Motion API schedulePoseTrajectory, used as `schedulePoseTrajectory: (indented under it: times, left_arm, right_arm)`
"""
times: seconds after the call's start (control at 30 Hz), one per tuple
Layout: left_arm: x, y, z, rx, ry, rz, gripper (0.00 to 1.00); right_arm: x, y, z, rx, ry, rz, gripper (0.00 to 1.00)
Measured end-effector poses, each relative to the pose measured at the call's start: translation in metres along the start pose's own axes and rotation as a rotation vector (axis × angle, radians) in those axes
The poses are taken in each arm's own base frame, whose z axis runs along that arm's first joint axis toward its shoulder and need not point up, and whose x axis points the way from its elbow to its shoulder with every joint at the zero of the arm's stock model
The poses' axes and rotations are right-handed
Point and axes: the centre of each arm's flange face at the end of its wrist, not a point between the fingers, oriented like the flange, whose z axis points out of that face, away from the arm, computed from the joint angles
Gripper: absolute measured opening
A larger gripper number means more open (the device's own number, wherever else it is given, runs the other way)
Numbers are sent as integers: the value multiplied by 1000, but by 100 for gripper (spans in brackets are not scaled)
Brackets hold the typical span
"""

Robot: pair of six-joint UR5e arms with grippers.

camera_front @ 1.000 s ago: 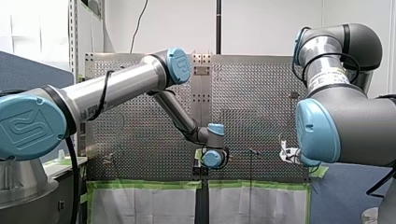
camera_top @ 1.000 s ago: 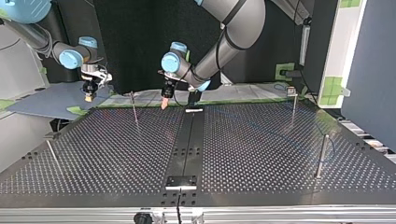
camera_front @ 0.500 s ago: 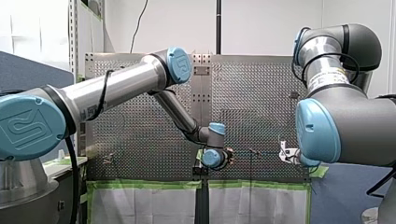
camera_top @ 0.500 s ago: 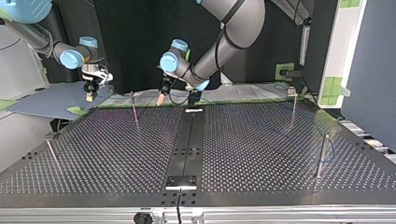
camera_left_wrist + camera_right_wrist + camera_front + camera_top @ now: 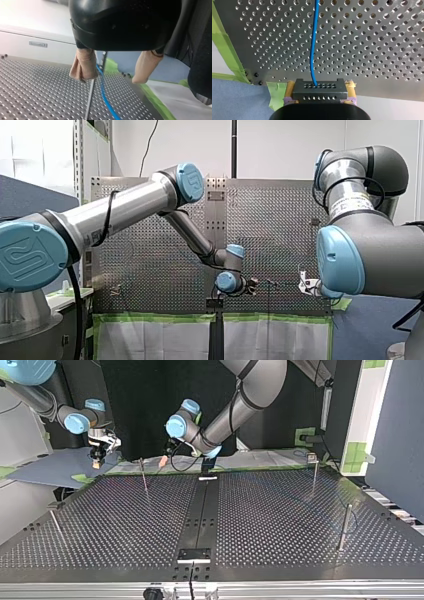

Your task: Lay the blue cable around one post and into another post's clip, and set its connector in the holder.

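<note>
In the left wrist view my left gripper [image 5: 109, 79] is open, its beige pads [image 5: 83, 66] wide apart and holding nothing. The blue cable [image 5: 106, 100] runs under it, close by one pad, beside a thin metal post [image 5: 89, 100]. In the top view that gripper [image 5: 162, 462] hangs tilted at the far edge of the plate, near a post [image 5: 144, 476]. My right gripper [image 5: 320, 93] is shut on the black connector [image 5: 320, 88], from which the blue cable [image 5: 313, 50] leads out over the perforated plate. In the top view it [image 5: 96, 463] hovers off the plate's far left corner.
More posts stand on the perforated plate [image 5: 280, 525]: one at the far right [image 5: 314, 472], a thicker one at the right [image 5: 344, 527], a leaning one at the left [image 5: 55, 522]. A black block [image 5: 195, 554] sits on the centre strip near the front edge. Green tape [image 5: 227, 50] lines the plate's edge.
My left gripper has opened and swung toward the top view's left, tilting as it went. My right gripper with the connector has stayed put.
</note>
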Motion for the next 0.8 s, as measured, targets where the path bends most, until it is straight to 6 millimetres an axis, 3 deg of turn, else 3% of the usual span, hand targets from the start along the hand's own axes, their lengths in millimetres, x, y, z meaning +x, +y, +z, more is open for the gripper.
schedulePoseTrajectory:
  times: [0.8]
  left_arm:
    - [-18, -22, -15, -29, -11, 21, 100]
  right_arm:
    - [-3, 0, -1, 2, -10, 4, 28]
